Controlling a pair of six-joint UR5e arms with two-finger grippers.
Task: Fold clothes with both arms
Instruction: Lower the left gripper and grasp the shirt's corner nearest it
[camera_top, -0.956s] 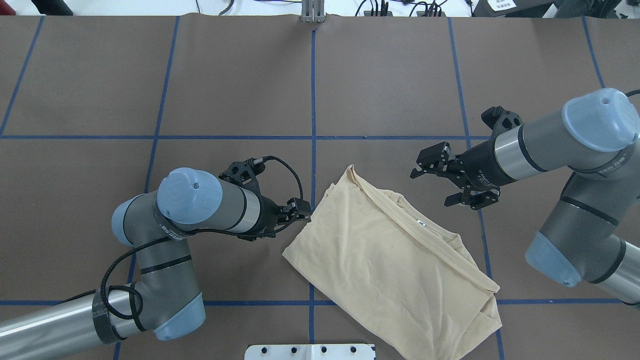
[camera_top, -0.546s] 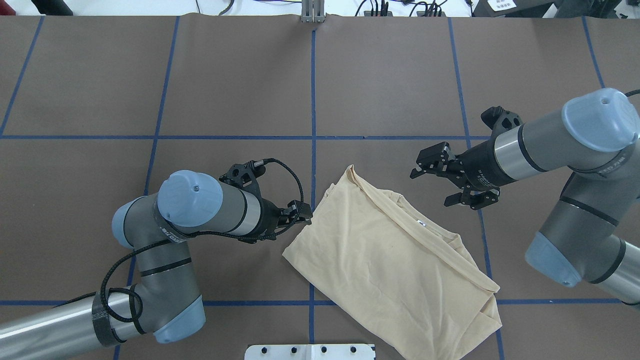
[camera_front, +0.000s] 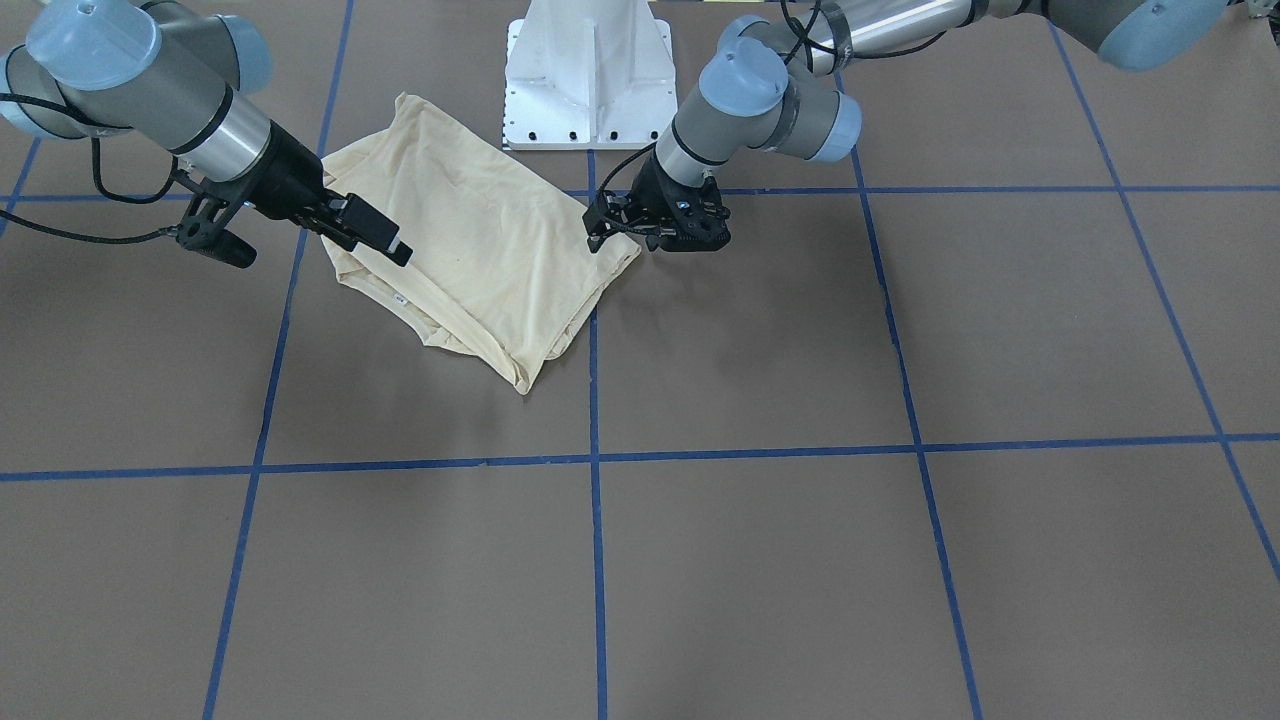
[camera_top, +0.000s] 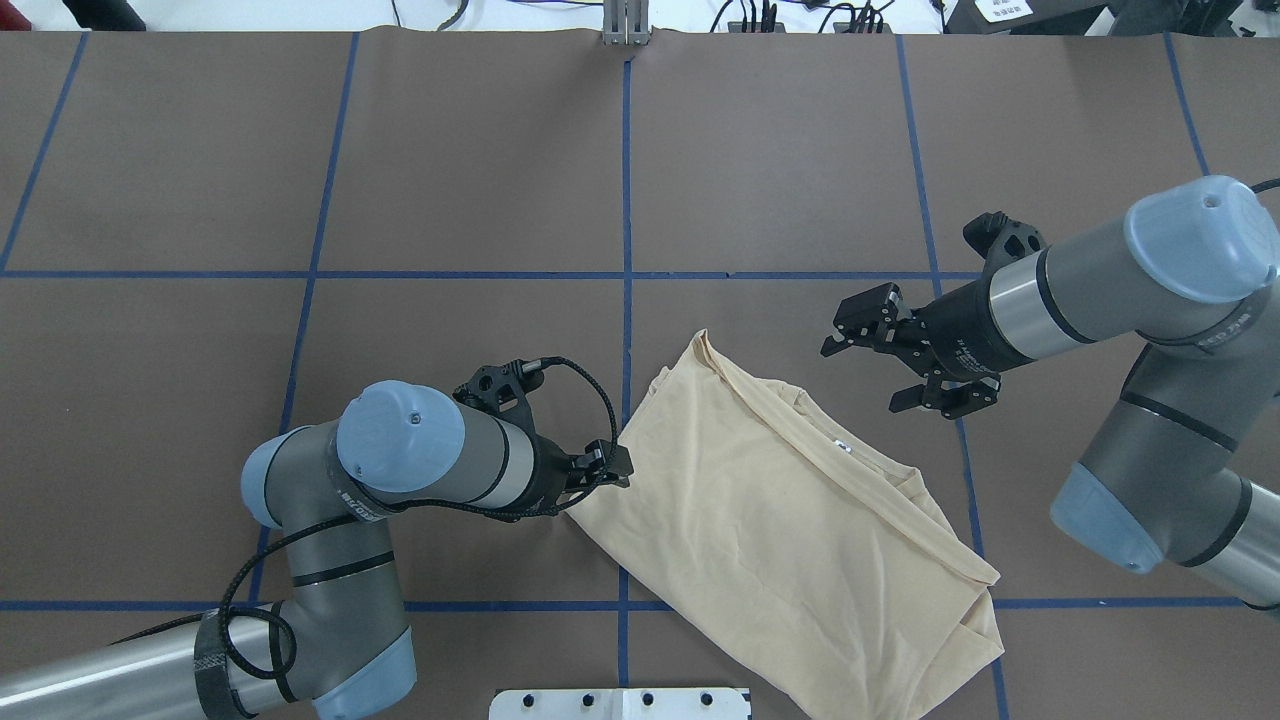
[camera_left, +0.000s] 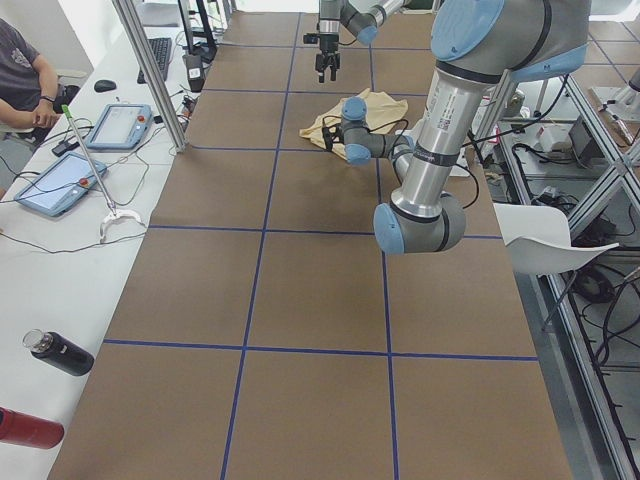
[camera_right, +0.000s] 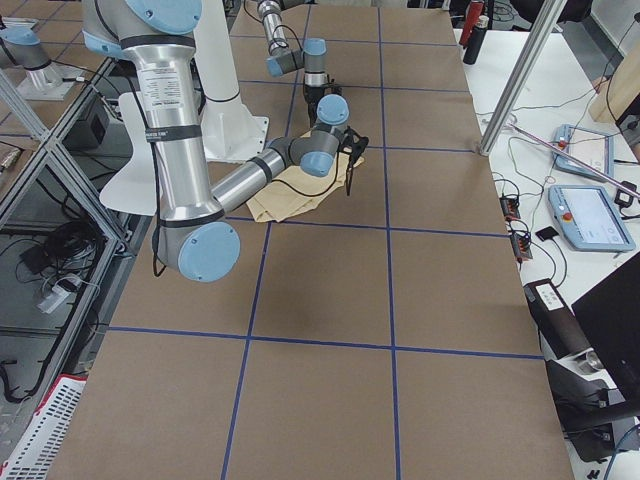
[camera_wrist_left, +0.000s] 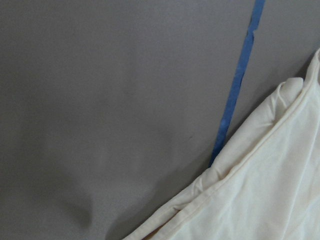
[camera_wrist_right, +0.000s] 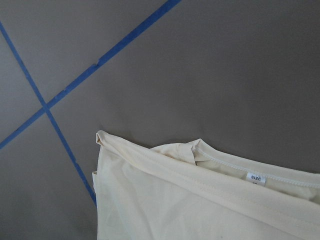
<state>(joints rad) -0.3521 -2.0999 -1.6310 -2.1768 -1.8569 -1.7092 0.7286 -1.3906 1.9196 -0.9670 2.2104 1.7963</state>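
Cream-yellow T-shirt: folded to a slanted rectangle, neck label showing, flat on the brown counter, mostly right of the centre tape line, near the white base. Left tool: low at the shirt's left edge, touching or just beside the fabric; width cannot be told. Right tool: spread wide, empty, clear of the fabric just beyond the collar edge
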